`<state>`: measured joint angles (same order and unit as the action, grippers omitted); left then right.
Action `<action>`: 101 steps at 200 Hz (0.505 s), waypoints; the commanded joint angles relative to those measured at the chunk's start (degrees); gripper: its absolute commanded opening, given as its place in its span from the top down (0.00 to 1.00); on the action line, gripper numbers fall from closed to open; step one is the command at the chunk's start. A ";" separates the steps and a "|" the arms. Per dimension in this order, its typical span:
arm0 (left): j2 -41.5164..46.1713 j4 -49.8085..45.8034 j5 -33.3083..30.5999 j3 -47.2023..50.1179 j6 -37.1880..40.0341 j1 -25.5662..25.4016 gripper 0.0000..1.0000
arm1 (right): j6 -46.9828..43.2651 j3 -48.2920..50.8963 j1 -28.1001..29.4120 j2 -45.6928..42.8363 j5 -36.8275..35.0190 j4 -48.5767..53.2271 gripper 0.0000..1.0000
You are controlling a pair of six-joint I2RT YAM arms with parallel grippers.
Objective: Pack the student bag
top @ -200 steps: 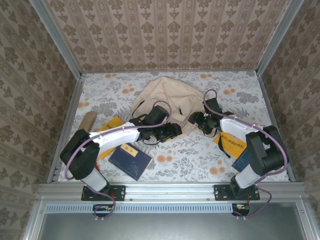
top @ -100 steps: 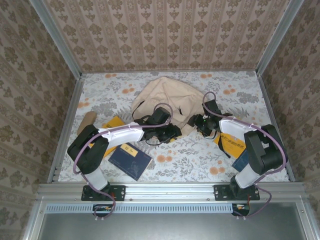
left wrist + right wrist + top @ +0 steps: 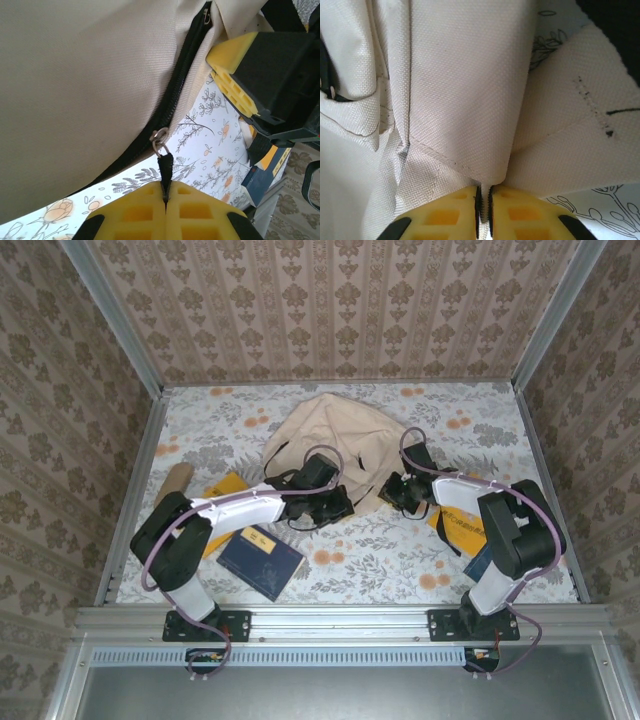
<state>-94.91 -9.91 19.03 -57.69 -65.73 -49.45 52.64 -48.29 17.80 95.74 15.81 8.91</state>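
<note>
Left hand (image 3: 165, 194), right hand (image 3: 484, 196) pinch near edge of student bag (image 3: 335, 430).

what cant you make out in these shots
- Inside of the student bag: top view, its own fabric covers it.
- How far the zip runs: left wrist view, cut off at the top edge.
- Orange book title: top view, too small, right arm lies across it.
- Dark blue book label: top view, too small.
</note>
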 commanded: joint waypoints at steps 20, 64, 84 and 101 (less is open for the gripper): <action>6.44 -9.69 -4.85 1.73 5.73 1.39 1.00 | -2.57 -2.30 0.22 0.87 -6.48 1.37 1.00; 12.25 -13.98 -7.34 6.70 6.41 2.84 1.00 | -3.42 -3.38 0.20 1.12 -11.39 3.45 1.00; 14.41 -14.92 -7.66 8.76 7.23 4.53 1.00 | -3.82 -3.68 0.06 1.19 -13.39 4.09 1.00; 15.74 -16.12 -7.95 9.35 9.02 6.07 1.00 | -4.56 -4.20 -0.19 1.35 -14.86 4.80 1.00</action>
<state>-82.17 -20.27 12.78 -49.91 -60.12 -45.39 49.84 -50.48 18.52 95.77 8.80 11.03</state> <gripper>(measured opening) 0.047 0.062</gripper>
